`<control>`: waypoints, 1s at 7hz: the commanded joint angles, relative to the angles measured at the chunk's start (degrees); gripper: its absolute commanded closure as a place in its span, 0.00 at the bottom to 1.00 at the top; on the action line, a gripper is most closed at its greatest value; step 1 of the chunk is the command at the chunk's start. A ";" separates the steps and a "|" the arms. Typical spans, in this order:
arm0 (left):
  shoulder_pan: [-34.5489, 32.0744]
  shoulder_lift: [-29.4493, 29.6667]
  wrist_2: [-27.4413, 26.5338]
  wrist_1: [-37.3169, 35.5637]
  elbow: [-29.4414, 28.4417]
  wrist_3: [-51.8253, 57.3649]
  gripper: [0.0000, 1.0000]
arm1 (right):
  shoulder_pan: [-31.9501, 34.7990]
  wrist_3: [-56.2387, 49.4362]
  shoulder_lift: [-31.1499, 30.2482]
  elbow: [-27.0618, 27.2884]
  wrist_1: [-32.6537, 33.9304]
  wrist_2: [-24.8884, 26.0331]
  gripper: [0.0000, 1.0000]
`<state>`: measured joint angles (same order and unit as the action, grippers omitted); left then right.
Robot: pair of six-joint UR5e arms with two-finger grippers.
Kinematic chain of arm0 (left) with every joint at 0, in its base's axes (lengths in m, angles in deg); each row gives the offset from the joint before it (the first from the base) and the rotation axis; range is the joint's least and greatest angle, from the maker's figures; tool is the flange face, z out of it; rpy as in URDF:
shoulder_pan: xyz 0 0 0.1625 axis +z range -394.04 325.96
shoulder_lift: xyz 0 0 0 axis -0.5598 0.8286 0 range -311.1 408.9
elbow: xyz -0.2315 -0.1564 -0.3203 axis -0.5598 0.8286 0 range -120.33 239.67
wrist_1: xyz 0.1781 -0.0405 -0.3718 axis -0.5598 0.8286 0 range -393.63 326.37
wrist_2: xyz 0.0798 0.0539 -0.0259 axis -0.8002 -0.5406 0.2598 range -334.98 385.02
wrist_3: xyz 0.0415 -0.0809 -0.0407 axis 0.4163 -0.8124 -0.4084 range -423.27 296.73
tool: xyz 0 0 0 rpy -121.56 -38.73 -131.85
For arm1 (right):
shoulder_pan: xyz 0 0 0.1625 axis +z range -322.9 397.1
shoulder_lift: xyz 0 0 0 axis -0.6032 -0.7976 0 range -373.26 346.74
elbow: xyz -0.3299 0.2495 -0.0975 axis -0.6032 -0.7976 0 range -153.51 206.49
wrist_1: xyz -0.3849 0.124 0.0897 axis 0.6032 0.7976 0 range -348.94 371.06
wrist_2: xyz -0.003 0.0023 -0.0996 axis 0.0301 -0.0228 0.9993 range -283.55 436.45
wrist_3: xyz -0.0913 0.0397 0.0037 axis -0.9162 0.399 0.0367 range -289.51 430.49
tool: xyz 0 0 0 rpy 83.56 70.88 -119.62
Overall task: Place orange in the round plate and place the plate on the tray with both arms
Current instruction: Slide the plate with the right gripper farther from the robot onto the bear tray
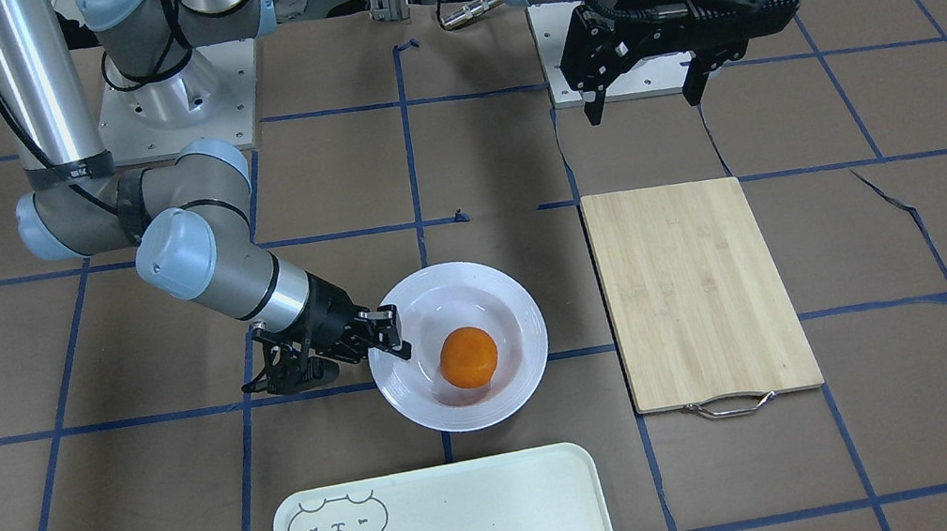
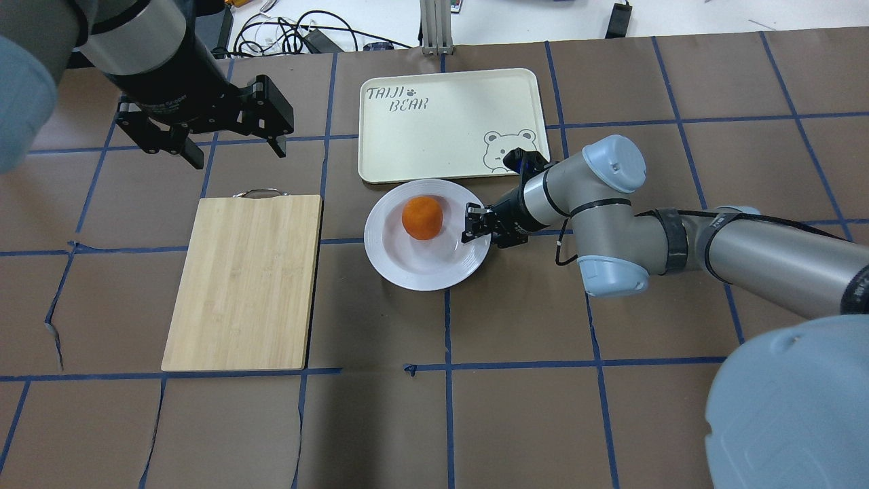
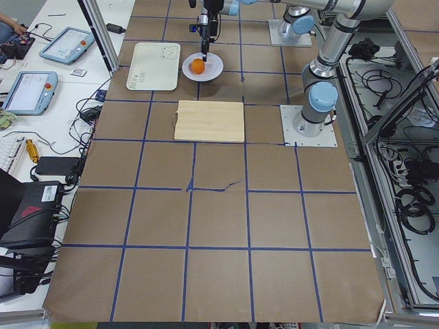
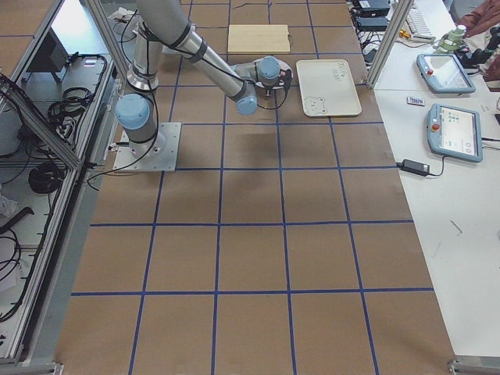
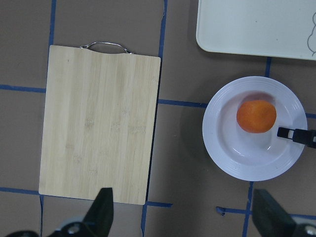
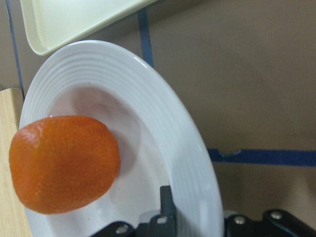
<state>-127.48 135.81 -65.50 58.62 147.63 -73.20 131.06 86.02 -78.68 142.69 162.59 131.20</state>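
Mid-frame, the right hand (image 1: 394, 333) grips the round plate (image 1: 519, 315), orange (image 1: 468, 357) inside; upper right, the left hand (image 1: 644, 105) hangs open.

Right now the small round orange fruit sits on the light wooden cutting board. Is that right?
No. The round orange fruit sits in the glossy white round ceramic plate, not on the light wooden cutting board; the overhead view shows it.

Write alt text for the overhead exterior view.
An orange sits in a white round plate, with the right end effector at the plate's right rim. A cream tray lies beyond the plate, a bamboo cutting board to its left, and the left end effector hangs open.
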 commanded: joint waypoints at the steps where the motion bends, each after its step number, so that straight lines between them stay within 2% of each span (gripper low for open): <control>1: 0.10 -1.03 -0.01 -0.23 1.25 0.00 0.00 | -0.62 2.38 0.63 -6.21 -0.52 0.35 0.87; 2: 0.01 -0.86 0.16 -0.49 1.25 -0.35 0.00 | -0.80 6.32 2.47 -10.86 -0.62 0.96 0.86; 4: 0.10 -0.77 -0.10 -0.67 1.16 0.08 0.00 | -0.89 7.58 12.80 -25.15 -0.70 1.40 0.84; 6: 0.10 -0.77 -0.02 -0.67 1.16 0.08 0.00 | -2.81 7.15 18.29 -36.26 -7.43 2.89 0.84; 7: 0.10 -0.77 -0.10 -0.67 1.16 0.08 0.00 | -3.17 7.15 19.87 -39.26 -9.47 3.16 0.84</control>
<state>-127.41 135.04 -65.56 57.95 148.79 -73.12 128.60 93.32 -61.25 108.33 156.37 133.85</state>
